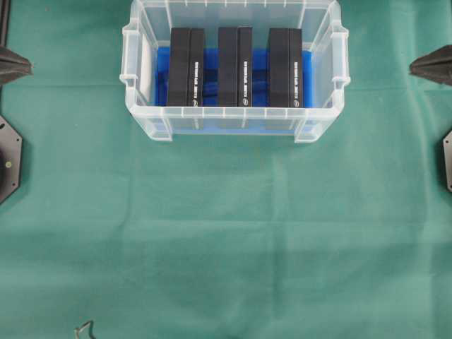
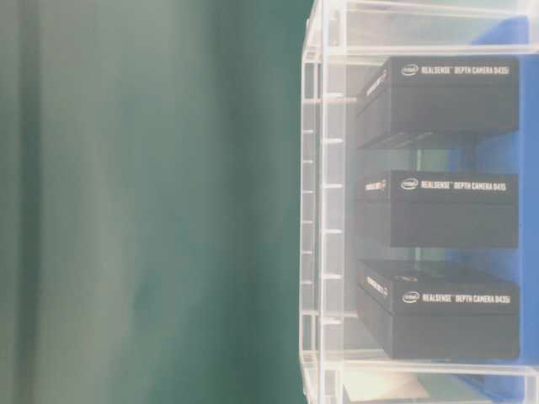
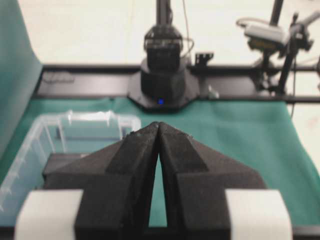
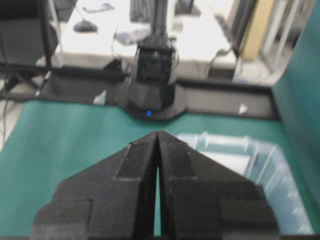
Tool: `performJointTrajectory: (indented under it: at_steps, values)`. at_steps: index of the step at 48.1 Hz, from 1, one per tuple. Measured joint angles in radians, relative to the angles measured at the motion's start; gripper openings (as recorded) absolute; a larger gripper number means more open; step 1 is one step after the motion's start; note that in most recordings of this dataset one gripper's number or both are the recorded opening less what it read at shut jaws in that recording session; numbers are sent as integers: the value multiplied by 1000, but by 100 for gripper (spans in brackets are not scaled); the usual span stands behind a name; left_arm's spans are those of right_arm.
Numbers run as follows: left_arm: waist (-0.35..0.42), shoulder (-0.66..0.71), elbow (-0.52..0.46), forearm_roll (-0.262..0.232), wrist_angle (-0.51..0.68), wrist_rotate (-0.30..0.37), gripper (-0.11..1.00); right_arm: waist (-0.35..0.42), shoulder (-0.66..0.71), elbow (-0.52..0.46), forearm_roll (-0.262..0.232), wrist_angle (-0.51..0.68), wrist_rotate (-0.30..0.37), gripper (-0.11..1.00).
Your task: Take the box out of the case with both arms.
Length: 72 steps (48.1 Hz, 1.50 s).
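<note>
case (image 1: pixel 236 121) on green-clothed table (image 1: pixel 226 233) holds three upright boxes (image 1: pixel 235 67) | left fingers (image 3: pixel 137 155) closed, empty | right fingers (image 4: pixel 137 160) closed, empty, both clear of case

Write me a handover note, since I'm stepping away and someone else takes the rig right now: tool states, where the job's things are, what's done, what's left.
Left tool: shut, holding nothing, over the green cloth at the left edge of the overhead view, apart from the case.
Right tool: shut, holding nothing, at the right edge, also apart from the case.
Case: at the far middle of the cloth, blue liner at its bottom.
Boxes: three black boxes stand side by side inside, left, middle, right.
Done: nothing; no box is out.
Left: open both tools, reach into the case, lift one box out with both arms.
</note>
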Motion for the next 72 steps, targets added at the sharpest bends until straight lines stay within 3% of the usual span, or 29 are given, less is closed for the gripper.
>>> performJointTrajectory:
  at_steps: [11,36,42,55,65,69,72]
  values:
    - [-11,31,-34,-2,163,-77,1,-2,0,-21,0,150,72,0]
    - [-57,184,-202,-3,956,-230,1,-2,169,-164,0,983,178,0]
    - [-77,213,-212,-3,996,-230,1,-2,186,-170,0,1063,178,0]
    - [-81,224,-215,-3,1003,-242,1,-2,193,-172,0,1075,213,0]
    - [-81,222,-216,-2,1008,-290,1,-2,199,-172,-9,1091,356,0]
    - [-81,224,-216,-2,1009,-347,1,-3,201,-172,-12,1098,446,0]
    - [-81,222,-215,-2,1008,-414,1,-6,201,-172,-14,1109,555,0]
